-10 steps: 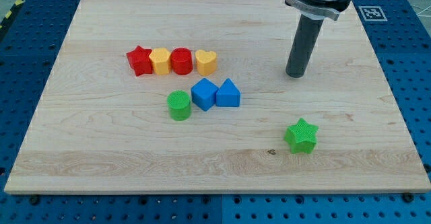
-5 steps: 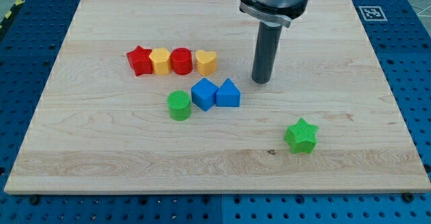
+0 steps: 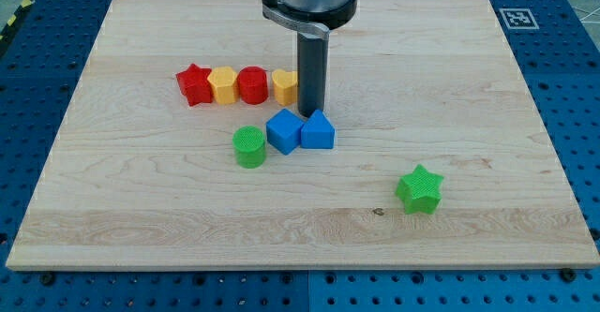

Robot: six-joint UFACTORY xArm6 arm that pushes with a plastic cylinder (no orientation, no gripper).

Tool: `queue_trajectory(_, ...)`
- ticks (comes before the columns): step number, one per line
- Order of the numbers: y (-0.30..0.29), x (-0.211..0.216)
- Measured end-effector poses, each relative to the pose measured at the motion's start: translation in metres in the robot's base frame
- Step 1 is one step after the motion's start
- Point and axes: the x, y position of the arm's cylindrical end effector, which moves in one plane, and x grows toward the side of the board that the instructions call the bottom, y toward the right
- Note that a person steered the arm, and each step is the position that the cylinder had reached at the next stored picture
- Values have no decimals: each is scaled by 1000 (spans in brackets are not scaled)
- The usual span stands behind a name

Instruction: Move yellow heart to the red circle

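The yellow heart (image 3: pixel 284 86) is found in the upper middle of the frame, at the right end of a row of four blocks. Just to its left sits the red circle (image 3: pixel 251 84), so close that contact or a hairline gap cannot be told apart. The goal therefore appears nearly or wholly met, and only a slight leftward nudge is judged to be needed, if any.

The heart's right edge is partly hidden by the dark rod. My tip (image 3: pixel 310 114) is set down just to the right of the heart and slightly below it, immediately above the blue triangular block (image 3: pixel 318 130). This placement is judged to suit a push from the right toward the circle. No claw is fitted to this arm, so nothing can be said of an opening or a hold; whether the rod touches the heart cannot be told.

Further left in the row stand a yellow block (image 3: pixel 223 84) and a red star (image 3: pixel 194 83). Below, a blue cube (image 3: pixel 284 130) touches the triangular block, with a green cylinder (image 3: pixel 249 147) nearby. A green star (image 3: pixel 419 189) lies well apart at lower right on the wooden counter (image 3: pixel 141 218).
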Motion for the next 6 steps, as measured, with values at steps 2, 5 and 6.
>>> queue_trajectory(2,-1,0)
queue_trajectory(5,-1,-7)
queue_trajectory(6,-1,-11)
